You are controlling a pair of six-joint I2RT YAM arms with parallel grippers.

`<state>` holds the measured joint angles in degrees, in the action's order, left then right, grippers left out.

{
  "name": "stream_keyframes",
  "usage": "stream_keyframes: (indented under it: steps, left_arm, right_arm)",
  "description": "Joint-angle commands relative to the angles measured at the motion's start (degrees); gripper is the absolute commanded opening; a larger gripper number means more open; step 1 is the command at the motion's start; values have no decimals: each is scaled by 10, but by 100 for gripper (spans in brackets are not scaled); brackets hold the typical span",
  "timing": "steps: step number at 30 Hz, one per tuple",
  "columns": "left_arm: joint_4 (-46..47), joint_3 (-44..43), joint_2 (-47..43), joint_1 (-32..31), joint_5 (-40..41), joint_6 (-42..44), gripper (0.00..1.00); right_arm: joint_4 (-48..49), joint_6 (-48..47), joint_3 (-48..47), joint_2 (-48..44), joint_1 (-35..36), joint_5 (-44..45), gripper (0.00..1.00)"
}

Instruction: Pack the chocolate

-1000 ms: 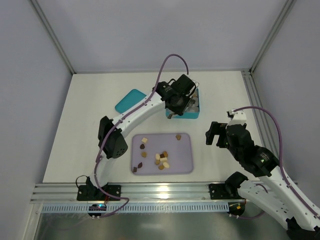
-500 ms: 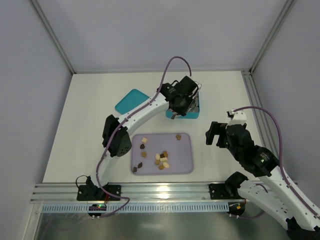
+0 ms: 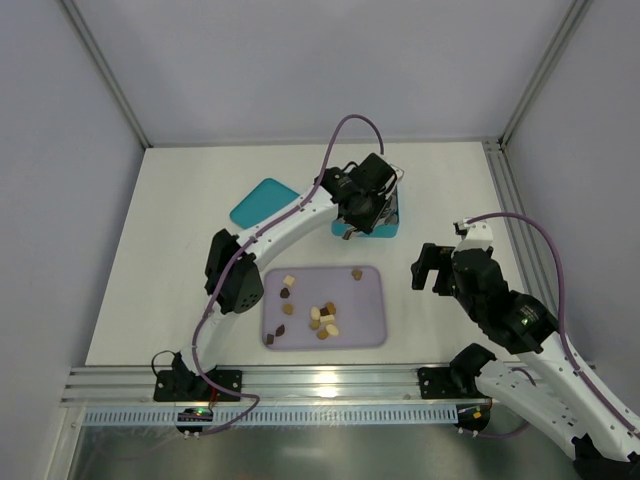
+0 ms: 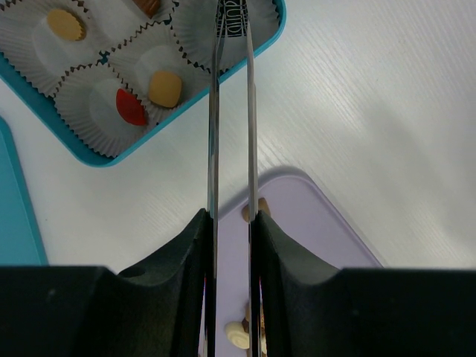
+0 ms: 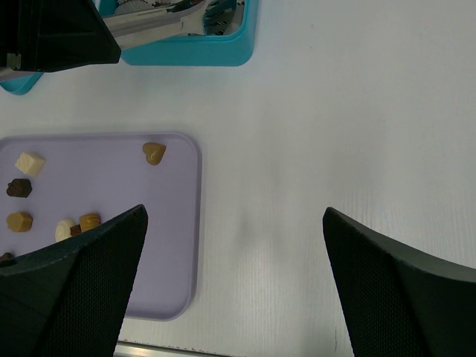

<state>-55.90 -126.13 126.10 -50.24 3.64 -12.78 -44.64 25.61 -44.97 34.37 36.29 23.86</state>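
Several chocolate pieces (image 3: 322,316) in brown, tan and cream lie on the lilac tray (image 3: 372,330). My left gripper (image 3: 360,205) hangs over the teal box (image 3: 388,230), shut on metal tongs (image 4: 213,134). In the left wrist view the left gripper (image 4: 230,223) points the tong tips into a white paper cup (image 4: 195,30); I cannot tell whether a piece sits between the tips. Neighbouring cups hold a red piece (image 4: 130,108) and tan pieces (image 4: 165,88). My right gripper (image 3: 432,268) stands open above bare table right of the tray, open gripper (image 5: 234,216) with nothing in it.
A teal lid (image 3: 262,200) lies left of the box. One tan piece (image 5: 154,152) sits alone near the tray's far right corner. An aluminium rail (image 3: 320,380) runs along the near edge, and grey walls close in the table.
The left arm has shifted a little to the right over the teal box with the tongs. The right arm has not moved.
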Motion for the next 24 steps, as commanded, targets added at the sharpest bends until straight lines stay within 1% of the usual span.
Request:
stream_keyframes:
  steps: [1, 8, 24]
  left_arm:
    - [26, 3, -14, 1, -14, 10, 30]
    - [25, 4, -13, 1, -21, 9, 32]
    - [27, 4, -21, 0, -9, 12, 34]
  right_arm:
    - [20, -2, 1, -2, 4, 8, 100]
    - [21, -3, 1, -2, 4, 9, 100]
    - [22, -3, 1, -1, 4, 10, 100]
